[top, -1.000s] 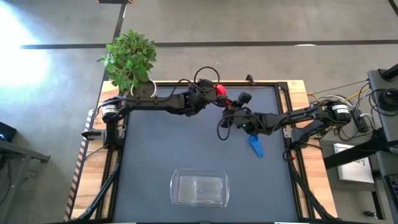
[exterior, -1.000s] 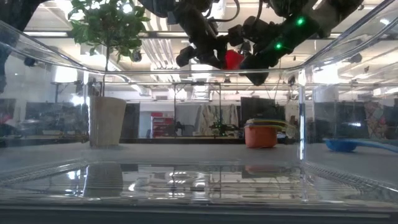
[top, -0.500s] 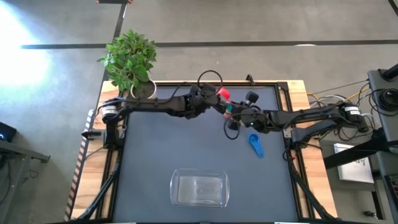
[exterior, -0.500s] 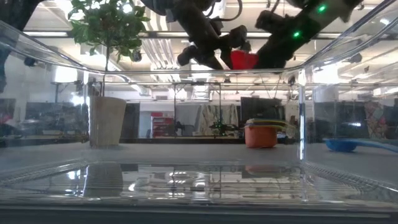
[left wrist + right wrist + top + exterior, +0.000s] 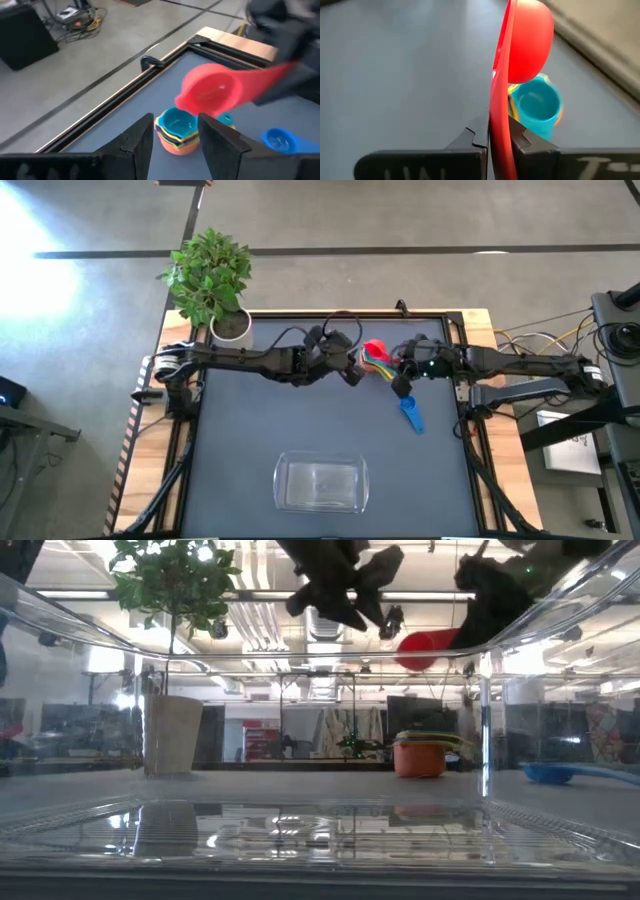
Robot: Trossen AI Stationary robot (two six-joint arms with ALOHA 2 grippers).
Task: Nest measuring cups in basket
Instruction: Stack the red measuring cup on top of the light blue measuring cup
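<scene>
A robotics lab or workshop in an open industrial hall. The table [image 5: 250,420] stands on a bare concrete floor [image 5: 400,220] marked with tape lines, cables [image 5: 560,330] trailing beside it. Behind it run ceiling strip lights [image 5: 250,595], exposed ducting and benches crowded with equipment.

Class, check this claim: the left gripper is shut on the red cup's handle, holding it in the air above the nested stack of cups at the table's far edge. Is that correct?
Not quite: the right gripper holds the red cup, shut on its handle, as the right wrist view shows. The left gripper stands open and holds nothing. The rest is right: the cup hangs in the air above the nested stack of cups at the table's far edge.
</scene>
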